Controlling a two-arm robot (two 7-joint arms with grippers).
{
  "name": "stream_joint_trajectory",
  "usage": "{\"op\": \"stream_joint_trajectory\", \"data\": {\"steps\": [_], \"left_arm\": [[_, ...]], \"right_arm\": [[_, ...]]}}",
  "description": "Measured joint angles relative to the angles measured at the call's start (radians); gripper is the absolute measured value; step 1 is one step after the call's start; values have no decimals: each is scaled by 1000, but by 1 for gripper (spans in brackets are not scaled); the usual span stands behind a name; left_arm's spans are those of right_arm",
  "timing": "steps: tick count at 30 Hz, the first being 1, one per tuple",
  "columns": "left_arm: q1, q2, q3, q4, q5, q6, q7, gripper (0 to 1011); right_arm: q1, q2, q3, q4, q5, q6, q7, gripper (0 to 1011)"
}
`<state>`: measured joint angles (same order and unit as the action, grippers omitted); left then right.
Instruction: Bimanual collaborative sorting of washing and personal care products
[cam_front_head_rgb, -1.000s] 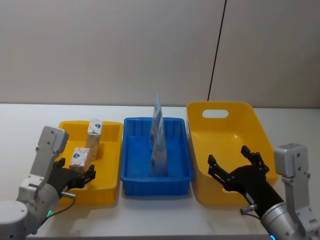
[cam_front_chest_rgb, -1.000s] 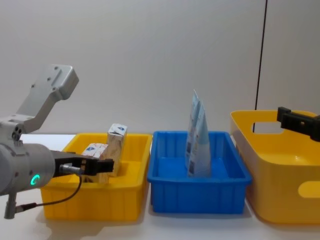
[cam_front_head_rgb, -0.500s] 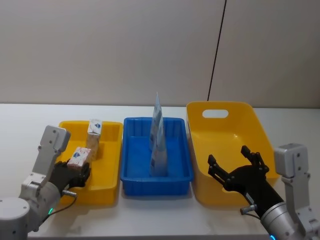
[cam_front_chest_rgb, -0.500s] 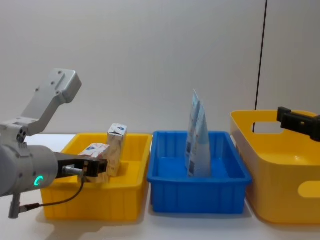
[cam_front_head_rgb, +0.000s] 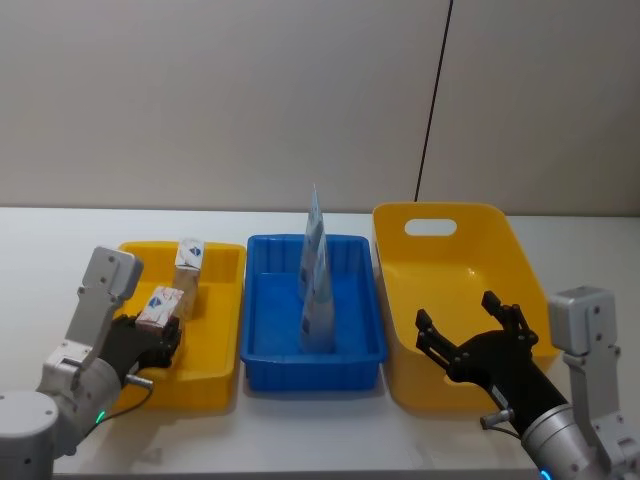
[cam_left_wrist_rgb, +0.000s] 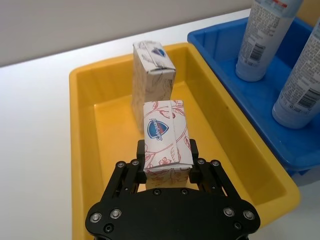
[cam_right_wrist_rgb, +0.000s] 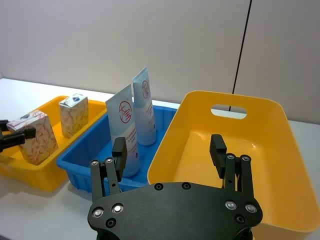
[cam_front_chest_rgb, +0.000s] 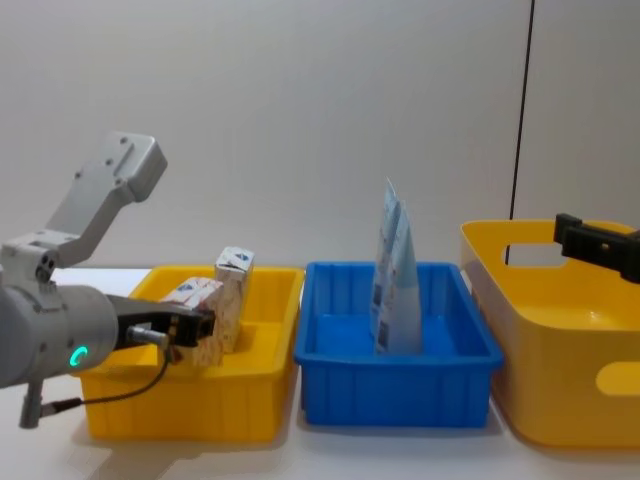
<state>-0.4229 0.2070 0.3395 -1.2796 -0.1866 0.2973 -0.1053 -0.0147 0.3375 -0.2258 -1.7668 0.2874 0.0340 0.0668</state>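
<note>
Left gripper (cam_front_head_rgb: 152, 328) has closed on the white box with red leaf-vine print (cam_front_head_rgb: 160, 306) over the last second and tipped it. Right arm hasn't moved.

- Left gripper (cam_left_wrist_rgb: 167, 151): jaws clamped on the near end of the white box (cam_left_wrist_rgb: 165, 131), one finger on each long side. The box sits in the near half of the left yellow bin (cam_front_head_rgb: 215, 335). From the chest view the box (cam_front_chest_rgb: 200, 298) is tilted with its far end up, and the gripper (cam_front_chest_rgb: 190, 328) is at its lower end.
- Small cream printed carton (cam_front_head_rgb: 188, 262) stands upright at the far end of the same bin, just beyond the held box. Can't tell if the box touches the carton (cam_left_wrist_rgb: 153, 75).
- Two pale blue tubes (cam_front_head_rgb: 314, 240) (cam_front_head_rgb: 320, 300) stand cap-down in the blue bin (cam_front_head_rgb: 310, 372), one behind the other, roughly upright. In the right wrist view the nearer tube (cam_right_wrist_rgb: 126, 131) is just in front of the farther one (cam_right_wrist_rgb: 144, 107).
- Right gripper (cam_front_head_rgb: 455, 313): jaws spread wide, holding nothing, hovering over the near part of the right yellow bin (cam_front_head_rgb: 440, 250). Same in its own wrist view (cam_right_wrist_rgb: 167, 145).
- All three bins sit side by side on the white table (cam_front_head_rgb: 300, 425), with the blue one in the middle.
</note>
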Motion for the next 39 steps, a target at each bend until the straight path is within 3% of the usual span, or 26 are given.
{"op": "stream_joint_trajectory", "data": {"steps": [12,21,39], "left_arm": [[-19,63,12,-51,30,-73,-83,410],[-38,123,17,-104,32,-129,-189,410],[-70,244,24,-203,-57,-186,-451,410]], "right_arm": [[0,0,0,0,0,0,0,1003],[0,0,0,0,0,0,0,1003],[0,0,0,0,0,0,0,1003]]}}
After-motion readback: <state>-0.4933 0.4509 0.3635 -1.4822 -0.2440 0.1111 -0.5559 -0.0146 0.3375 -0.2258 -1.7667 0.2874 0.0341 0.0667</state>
